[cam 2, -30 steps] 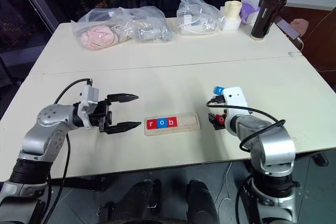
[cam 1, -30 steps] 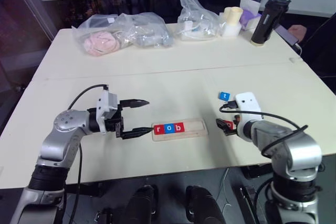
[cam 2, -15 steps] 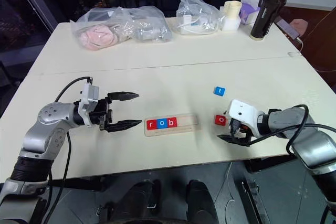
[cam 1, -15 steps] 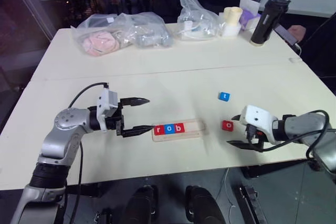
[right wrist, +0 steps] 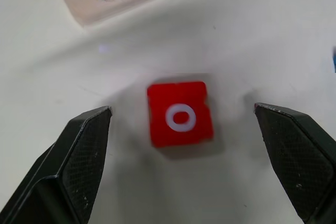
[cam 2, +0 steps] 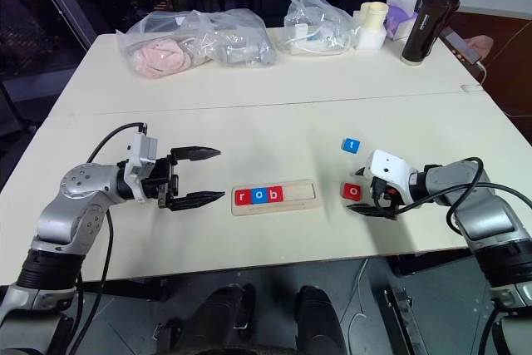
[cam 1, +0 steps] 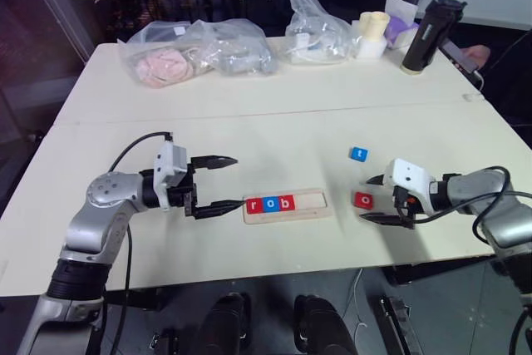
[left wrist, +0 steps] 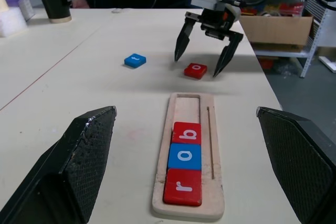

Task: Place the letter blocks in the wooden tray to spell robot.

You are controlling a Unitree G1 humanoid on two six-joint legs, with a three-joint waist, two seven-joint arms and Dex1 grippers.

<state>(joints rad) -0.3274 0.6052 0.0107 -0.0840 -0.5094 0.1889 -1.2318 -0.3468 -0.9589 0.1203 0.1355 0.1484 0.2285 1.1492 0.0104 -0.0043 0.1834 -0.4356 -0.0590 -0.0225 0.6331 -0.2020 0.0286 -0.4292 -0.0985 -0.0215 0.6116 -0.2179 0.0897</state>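
The tray (cam 1: 287,204) is seen lying flat on the pale worktop (cam 1: 274,114), near its front edge. Three blocks are seated in the tray's groove at its left end, side by side and touching: a red r (cam 1: 254,204), a blue o (cam 1: 269,204) and a red b (cam 1: 285,203). The rest of the groove, to the right of the b, is bare wood.

A red o block (cam 1: 363,200) is found flat on the worktop, to the right of the tray and apart from it. A blue t block (cam 1: 358,154) is found further back, also clear of the tray.

The left pincer (cam 1: 218,185) is held level just left of the tray's left end, pointed toward it, with its fingers spread wide and nothing between them. The right pincer (cam 1: 376,199) is tilted down at the red o, with its fingers spread apart on either side of the block; no contact with the block is seen in the right wrist view.

At the back of the worktop, clear bags (cam 1: 195,51), a white cup (cam 1: 371,32) and a black bottle (cam 1: 426,34) are set.
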